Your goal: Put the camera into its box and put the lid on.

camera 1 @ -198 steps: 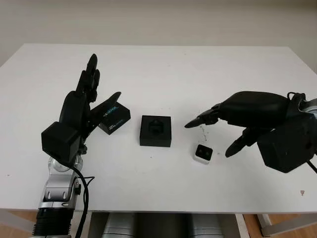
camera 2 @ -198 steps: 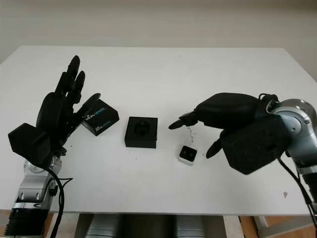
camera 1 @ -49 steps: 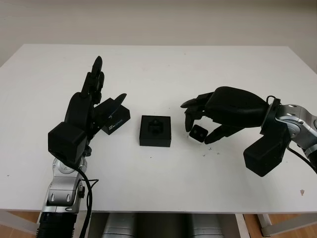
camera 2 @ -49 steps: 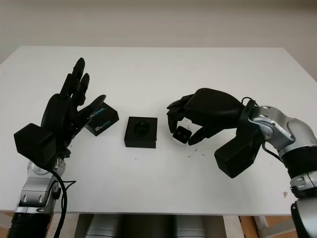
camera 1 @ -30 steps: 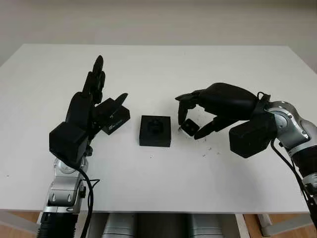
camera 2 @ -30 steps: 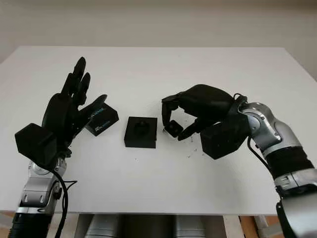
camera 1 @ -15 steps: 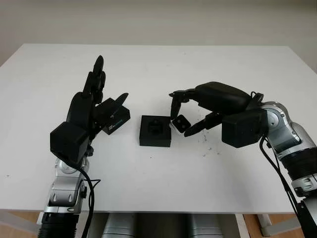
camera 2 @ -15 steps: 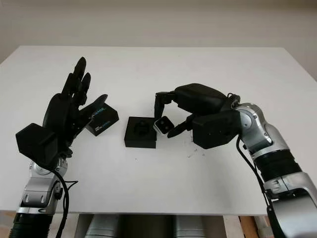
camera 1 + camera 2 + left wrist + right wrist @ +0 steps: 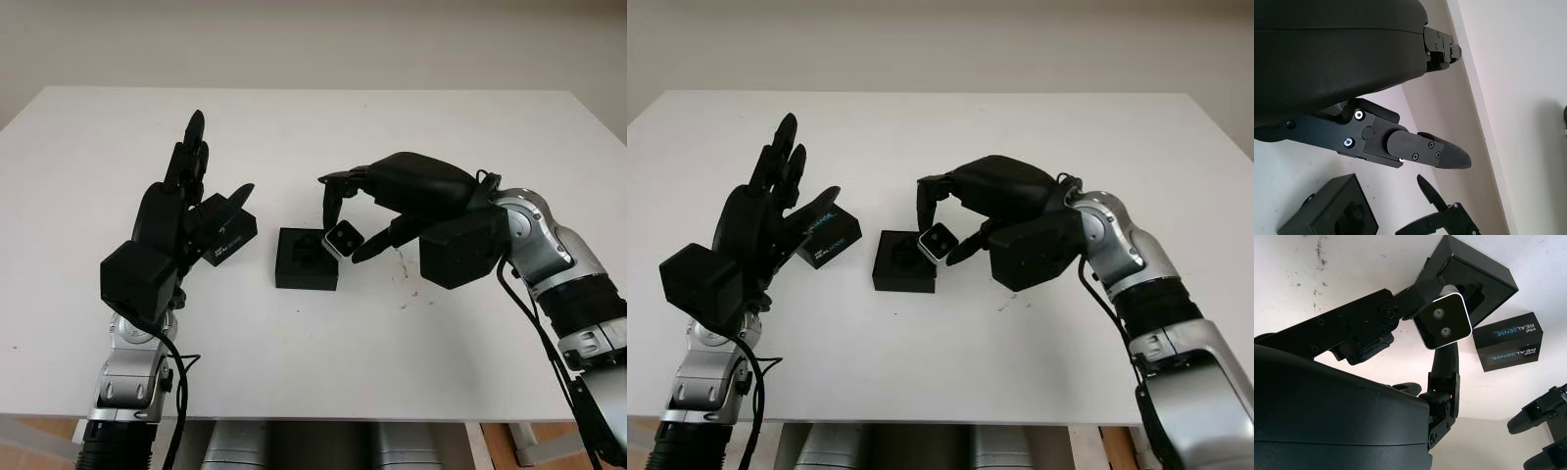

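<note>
My right hand [image 9: 345, 227] is shut on the small white camera [image 9: 343, 238] with a black two-lens face [image 9: 1444, 325], holding it in the air just over the right edge of the open black box [image 9: 306, 258]. The box [image 9: 1474, 274] sits at the table's middle with a moulded black insert. Its black lid [image 9: 227, 235], printed REALSENSE [image 9: 1508, 341], lies left of the box. My left hand [image 9: 181, 211] is open and raised beside the lid, its fingers pointing up and away.
The white table [image 9: 313, 137] spreads wide to the back and to both sides. A few dark specks [image 9: 411, 290] mark the tabletop right of the box, under my right forearm [image 9: 549, 255].
My right hand closed on the camera, lifted it off the table and carried it left to the box's right edge. The left hand has barely moved.
</note>
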You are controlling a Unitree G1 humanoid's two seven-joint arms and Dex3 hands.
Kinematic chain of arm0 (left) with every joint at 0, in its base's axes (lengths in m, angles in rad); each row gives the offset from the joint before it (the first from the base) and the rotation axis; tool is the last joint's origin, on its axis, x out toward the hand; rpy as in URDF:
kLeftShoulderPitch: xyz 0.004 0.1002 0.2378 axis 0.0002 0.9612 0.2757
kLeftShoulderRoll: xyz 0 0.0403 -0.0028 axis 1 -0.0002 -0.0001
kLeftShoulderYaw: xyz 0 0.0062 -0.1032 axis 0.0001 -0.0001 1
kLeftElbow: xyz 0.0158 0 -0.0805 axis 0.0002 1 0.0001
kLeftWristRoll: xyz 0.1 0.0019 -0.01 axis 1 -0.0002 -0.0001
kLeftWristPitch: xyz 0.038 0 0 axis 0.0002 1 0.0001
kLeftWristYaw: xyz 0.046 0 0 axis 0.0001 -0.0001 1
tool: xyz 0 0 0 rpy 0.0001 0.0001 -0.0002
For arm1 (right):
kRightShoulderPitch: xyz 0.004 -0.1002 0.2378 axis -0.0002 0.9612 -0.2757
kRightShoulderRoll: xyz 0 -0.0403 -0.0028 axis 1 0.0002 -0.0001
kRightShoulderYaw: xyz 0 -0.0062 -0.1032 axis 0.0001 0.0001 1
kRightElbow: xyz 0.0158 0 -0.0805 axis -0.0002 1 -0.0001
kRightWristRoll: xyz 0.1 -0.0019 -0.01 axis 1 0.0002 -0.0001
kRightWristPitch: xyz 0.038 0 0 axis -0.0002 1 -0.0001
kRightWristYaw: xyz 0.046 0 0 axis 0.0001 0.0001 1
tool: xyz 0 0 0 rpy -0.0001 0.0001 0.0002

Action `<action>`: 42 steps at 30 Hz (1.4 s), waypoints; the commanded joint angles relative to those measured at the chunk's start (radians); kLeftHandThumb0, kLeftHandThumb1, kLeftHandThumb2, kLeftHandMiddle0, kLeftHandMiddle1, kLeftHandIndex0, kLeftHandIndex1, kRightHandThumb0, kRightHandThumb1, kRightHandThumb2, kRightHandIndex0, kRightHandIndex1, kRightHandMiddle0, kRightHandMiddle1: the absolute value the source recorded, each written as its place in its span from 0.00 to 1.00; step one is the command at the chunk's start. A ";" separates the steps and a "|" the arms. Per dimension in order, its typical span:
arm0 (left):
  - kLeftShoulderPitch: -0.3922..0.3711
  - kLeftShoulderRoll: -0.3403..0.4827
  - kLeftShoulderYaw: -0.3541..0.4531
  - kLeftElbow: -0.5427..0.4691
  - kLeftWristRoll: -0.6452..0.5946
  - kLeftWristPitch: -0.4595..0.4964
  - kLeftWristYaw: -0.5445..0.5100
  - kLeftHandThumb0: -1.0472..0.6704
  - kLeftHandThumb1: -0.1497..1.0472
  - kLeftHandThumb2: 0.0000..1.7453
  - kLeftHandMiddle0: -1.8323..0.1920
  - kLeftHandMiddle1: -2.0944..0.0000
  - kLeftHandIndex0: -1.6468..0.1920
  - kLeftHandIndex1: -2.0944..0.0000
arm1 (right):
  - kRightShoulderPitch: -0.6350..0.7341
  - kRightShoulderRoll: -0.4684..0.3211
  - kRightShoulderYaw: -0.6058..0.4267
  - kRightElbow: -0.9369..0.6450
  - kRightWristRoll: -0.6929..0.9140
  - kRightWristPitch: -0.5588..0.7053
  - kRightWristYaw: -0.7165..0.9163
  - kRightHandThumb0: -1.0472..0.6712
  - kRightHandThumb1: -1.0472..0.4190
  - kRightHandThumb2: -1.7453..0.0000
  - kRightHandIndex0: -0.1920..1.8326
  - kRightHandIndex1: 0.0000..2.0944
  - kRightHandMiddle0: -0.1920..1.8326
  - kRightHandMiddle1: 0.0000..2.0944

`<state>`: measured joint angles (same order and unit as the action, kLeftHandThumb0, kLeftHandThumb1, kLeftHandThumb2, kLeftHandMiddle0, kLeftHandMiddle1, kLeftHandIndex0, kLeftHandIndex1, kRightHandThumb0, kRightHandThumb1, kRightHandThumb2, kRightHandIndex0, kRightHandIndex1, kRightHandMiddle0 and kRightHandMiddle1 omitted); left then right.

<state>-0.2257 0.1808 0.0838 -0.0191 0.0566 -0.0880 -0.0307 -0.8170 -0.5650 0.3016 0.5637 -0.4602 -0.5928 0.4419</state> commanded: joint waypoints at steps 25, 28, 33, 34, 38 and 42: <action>0.013 -0.016 -0.007 -0.015 0.023 -0.021 0.020 0.28 1.00 0.07 0.89 0.98 0.90 0.98 | -0.106 0.092 0.026 0.137 -0.009 0.039 -0.080 0.40 0.06 0.97 0.28 0.03 0.28 0.67; 0.014 -0.018 -0.007 -0.020 0.020 -0.016 0.019 0.28 1.00 0.07 0.89 0.97 0.90 0.98 | -0.083 0.104 0.017 0.089 0.024 0.114 -0.043 0.39 0.06 0.97 0.28 0.03 0.25 0.72; 0.012 -0.020 -0.008 -0.018 0.022 -0.018 0.022 0.28 1.00 0.06 0.89 0.97 0.90 0.98 | -0.048 0.122 0.003 0.024 0.067 0.212 -0.002 0.39 0.06 0.97 0.27 0.02 0.24 0.75; 0.012 -0.021 -0.008 -0.019 0.021 -0.017 0.022 0.28 1.00 0.06 0.89 0.97 0.90 0.98 | -0.038 0.128 -0.002 0.009 0.075 0.236 -0.001 0.40 0.06 0.97 0.28 0.03 0.24 0.75; 0.015 -0.022 -0.009 -0.025 0.017 -0.015 0.018 0.28 1.00 0.06 0.89 0.98 0.90 0.98 | 0.002 0.146 -0.017 -0.053 0.089 0.316 -0.012 0.39 0.06 0.97 0.29 0.03 0.24 0.75; 0.019 -0.021 -0.010 -0.028 0.024 -0.017 0.021 0.28 1.00 0.07 0.89 0.97 0.90 0.98 | 0.038 0.155 -0.025 -0.112 0.088 0.372 -0.027 0.39 0.07 0.97 0.30 0.04 0.25 0.75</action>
<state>-0.2180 0.1618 0.0793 -0.0258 0.0775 -0.0991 -0.0127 -0.7882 -0.4174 0.2944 0.4807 -0.3817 -0.2327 0.4233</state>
